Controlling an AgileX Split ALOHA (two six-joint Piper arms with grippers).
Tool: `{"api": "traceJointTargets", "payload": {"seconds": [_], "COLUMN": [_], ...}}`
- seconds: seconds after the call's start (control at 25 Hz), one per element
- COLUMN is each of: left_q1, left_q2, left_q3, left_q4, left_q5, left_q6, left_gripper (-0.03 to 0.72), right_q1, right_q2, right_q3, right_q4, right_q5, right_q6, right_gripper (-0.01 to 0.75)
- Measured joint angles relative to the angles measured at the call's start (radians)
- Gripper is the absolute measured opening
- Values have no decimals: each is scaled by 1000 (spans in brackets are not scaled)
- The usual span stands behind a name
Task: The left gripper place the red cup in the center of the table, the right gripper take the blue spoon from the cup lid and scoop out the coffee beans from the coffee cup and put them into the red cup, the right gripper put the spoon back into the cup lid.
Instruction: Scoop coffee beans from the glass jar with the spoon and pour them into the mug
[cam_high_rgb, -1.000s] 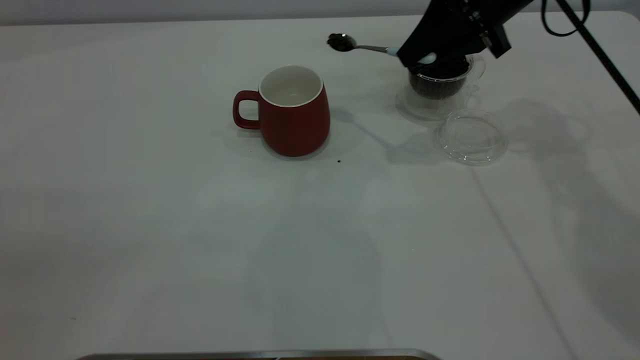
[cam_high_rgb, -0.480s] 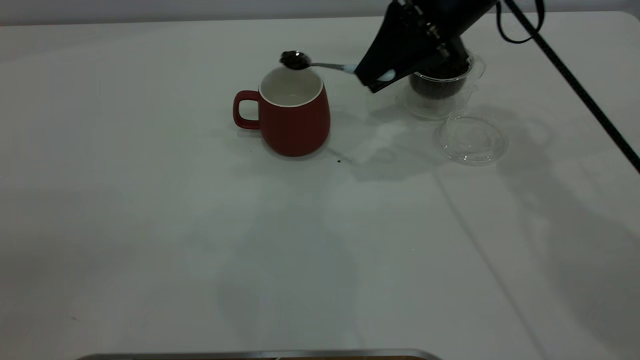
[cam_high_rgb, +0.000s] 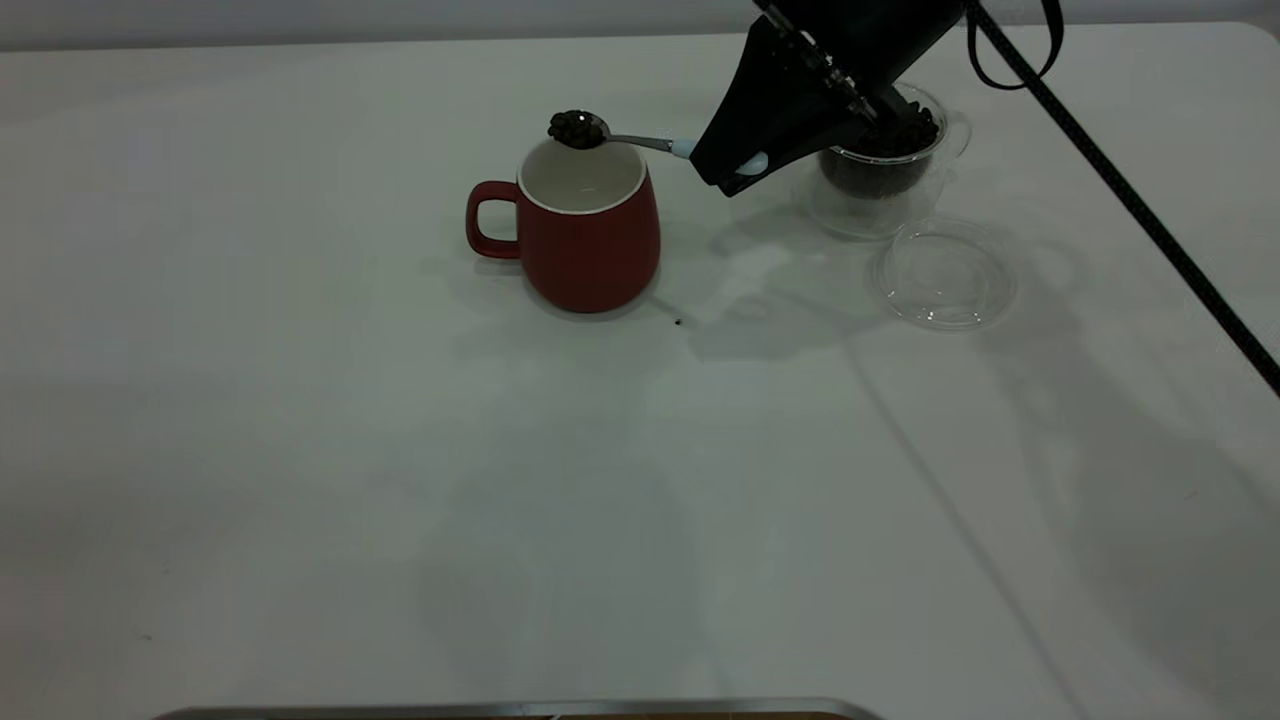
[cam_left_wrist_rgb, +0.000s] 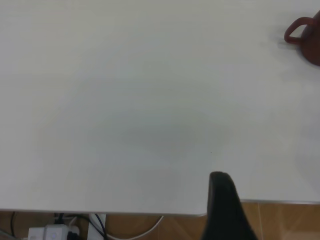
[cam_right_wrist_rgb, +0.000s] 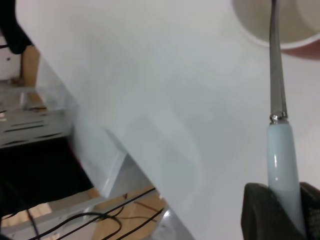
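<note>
exterior view: right gripper (cam_high_rgb: 738, 172) clenched on the blue spoon (cam_high_rgb: 640, 141), its coffee beans (cam_high_rgb: 573, 127) above the red cup (cam_high_rgb: 588, 228); left gripper's (cam_left_wrist_rgb: 225, 210) state unclear.

The table (cam_high_rgb: 300, 450) is plain white with no pattern, and the red cup (cam_high_rgb: 590, 245) on it is dark red outside with a white rim and white inner surface. The blue spoon (cam_high_rgb: 640, 141) has a silver metal bowl and neck and a pale blue-white handle; the coffee beans (cam_high_rgb: 573, 127) heaped in its bowl are dark brown-black. The right gripper (cam_high_rgb: 735, 170) is black, while the coffee cup (cam_high_rgb: 880, 195) and the cup lid (cam_high_rgb: 942, 275) are clear, colourless glass.
</note>
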Motion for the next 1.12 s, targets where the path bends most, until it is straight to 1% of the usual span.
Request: {"api": "traceJointTargets", "payload": {"seconds": [0.36,0.68,0.88,1.12], "left_q1": [0,0,0,0], "left_q2": [0,0,0,0], "left_q3": [0,0,0,0], "left_q4": [0,0,0,0], "left_q5": [0,0,0,0], "left_q6": [-1,-2,-2,-2], "left_gripper": [516,516,516,516], "right_q1": [29,31,40,47], "right_q2": [0,-1,-30,-71], "right_q3": [0,0,0,0], "right_q4": [-90,-136,-229,-307], "right_q5": [-74,-140,-177,-177], "right_q6": [0,0,-1,0], "right_gripper": [115,115,115,115]}}
